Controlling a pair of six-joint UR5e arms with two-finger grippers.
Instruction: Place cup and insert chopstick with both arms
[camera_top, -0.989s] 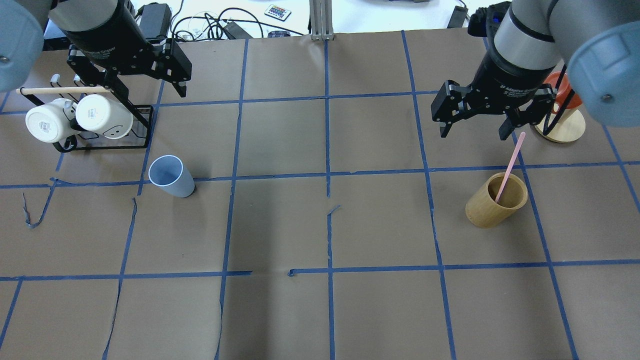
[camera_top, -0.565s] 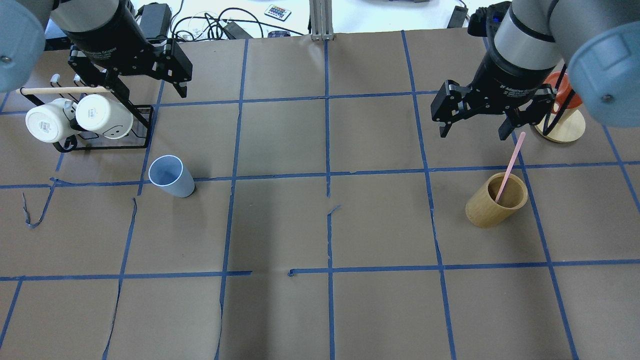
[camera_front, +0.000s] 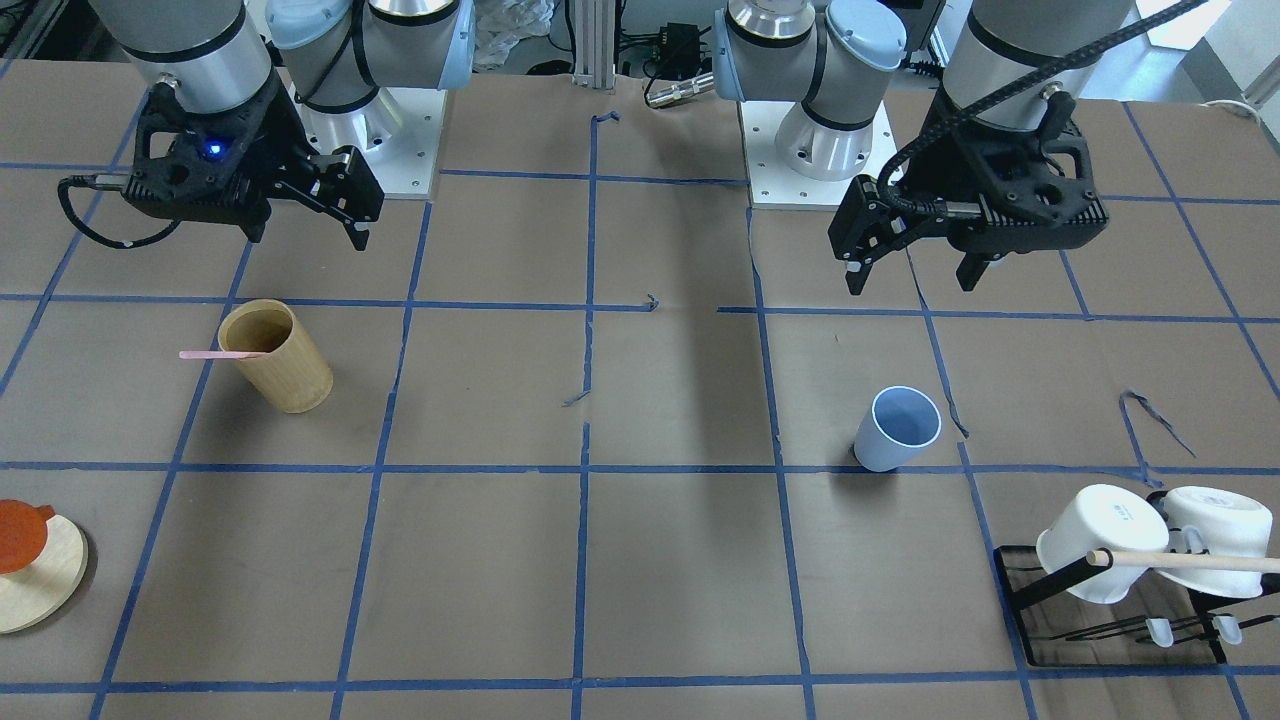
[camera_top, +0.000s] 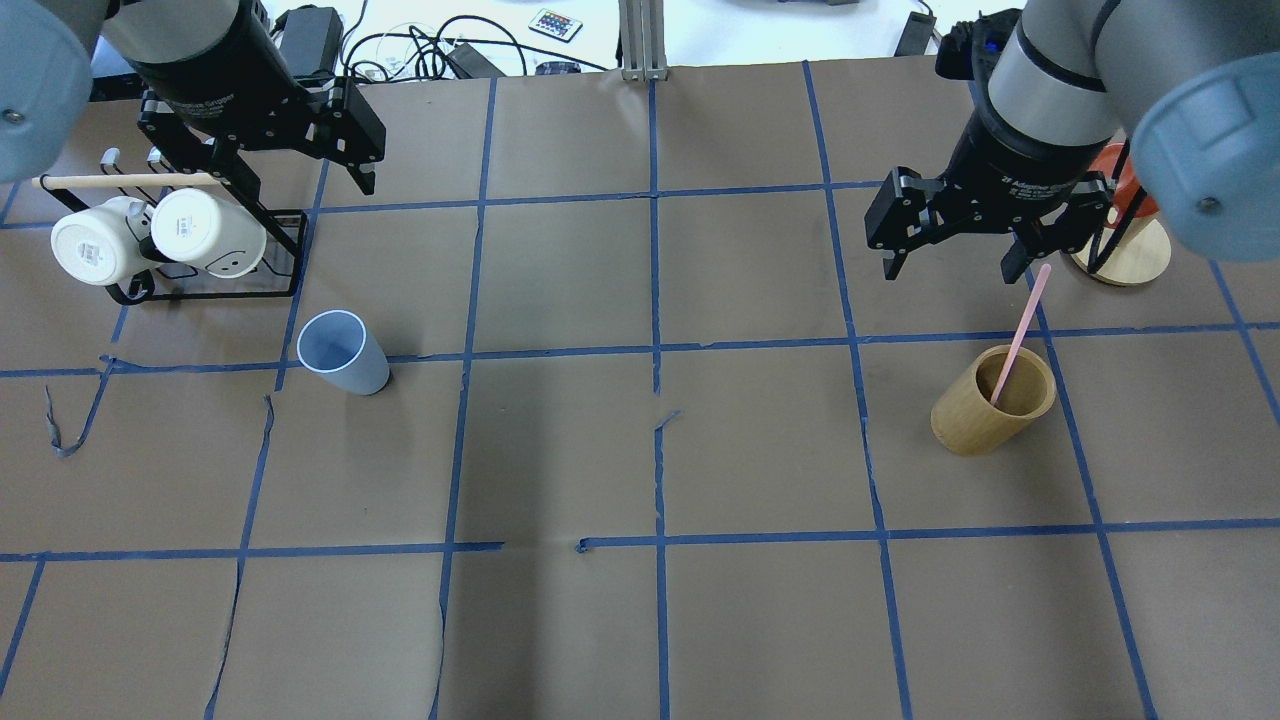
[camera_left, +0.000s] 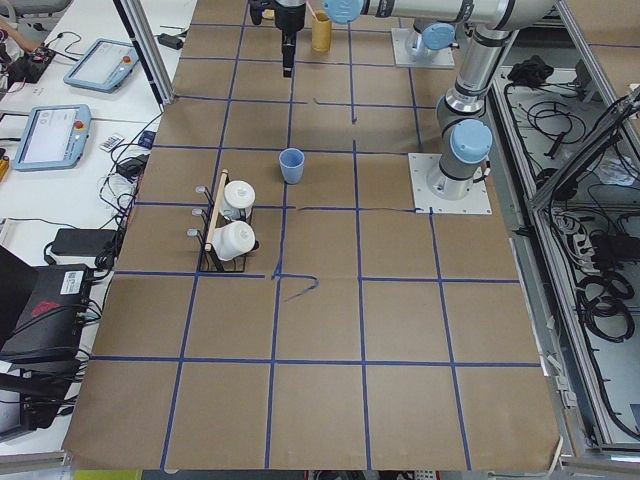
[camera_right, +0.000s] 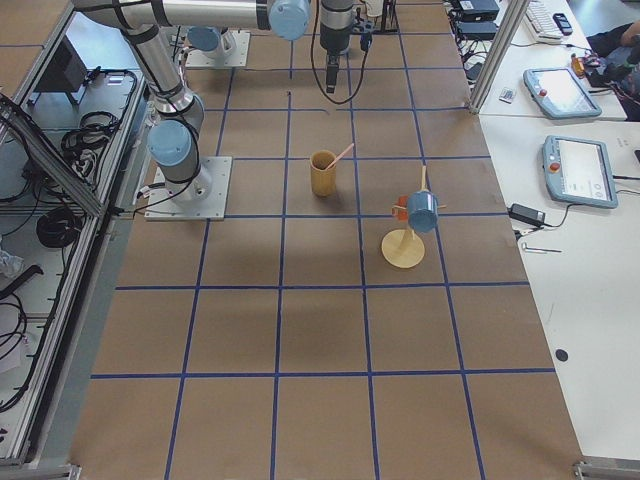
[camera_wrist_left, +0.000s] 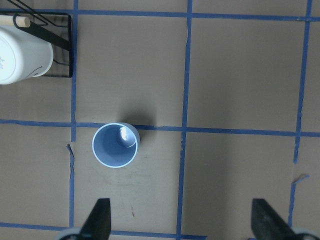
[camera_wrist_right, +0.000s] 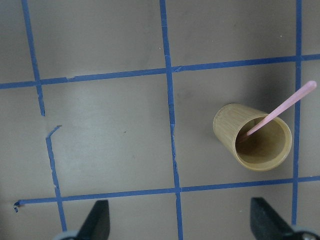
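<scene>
The light-blue cup (camera_top: 340, 352) stands upright and empty on the brown paper table, left of centre; it also shows in the front view (camera_front: 898, 428) and the left wrist view (camera_wrist_left: 115, 145). The pale pink chopstick (camera_top: 1022, 325) leans in a tan bamboo cup (camera_top: 990, 400), also seen in the right wrist view (camera_wrist_right: 280, 110). My left gripper (camera_top: 300, 180) is open and empty, high above the table behind the blue cup. My right gripper (camera_top: 950, 272) is open and empty, above and behind the bamboo cup, both fingers well above the stick's top end.
A black rack (camera_top: 285, 255) with two white mugs and a long wooden rod stands at the far left. A round wooden stand (camera_top: 1120, 250) with an orange piece is at the far right, close to the right gripper. Blue tape lines grid the table.
The right gripper has shifted very slightly. The left gripper, the cup and the chopstick have not visibly moved.
</scene>
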